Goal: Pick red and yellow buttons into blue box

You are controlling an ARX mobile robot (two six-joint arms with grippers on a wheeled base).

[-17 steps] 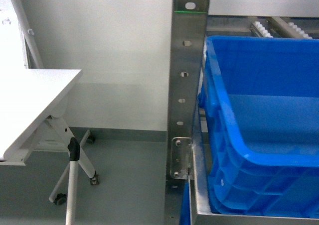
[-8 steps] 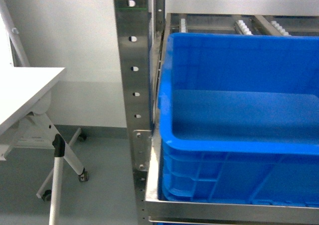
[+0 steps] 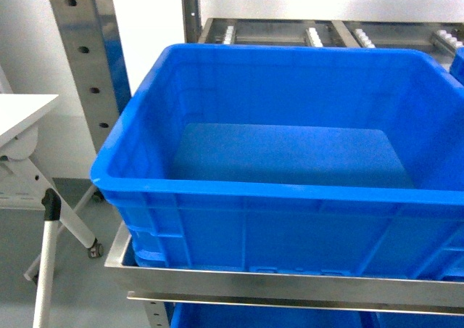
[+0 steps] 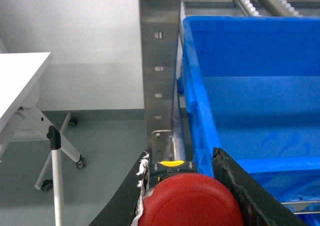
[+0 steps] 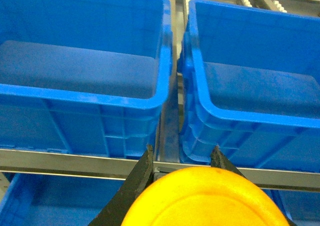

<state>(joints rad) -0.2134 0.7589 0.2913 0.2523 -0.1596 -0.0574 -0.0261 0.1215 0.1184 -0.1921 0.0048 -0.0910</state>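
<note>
Gripping the red button, our left gripper has its two dark fingers pressed against either side of the round red cap, which fills the bottom of the left wrist view. Just behind the cap we see a yellow tab and a black collar with small arrows and pale lettering too fine for us to read with certainty. That gripper hangs outside the blue box, level with its near-left corner, beside a perforated steel upright of the rack. To the left we note a white folding table on castors.

In the head view the blue box sits on a steel shelf, its floor bare; neither arm shows there.

On the right, our right gripper clamps the yellow button, fingers closed on the cap's sides. It points toward the shelf's front edge, at the gap between two blue crates, a second crate standing to the right.
</note>
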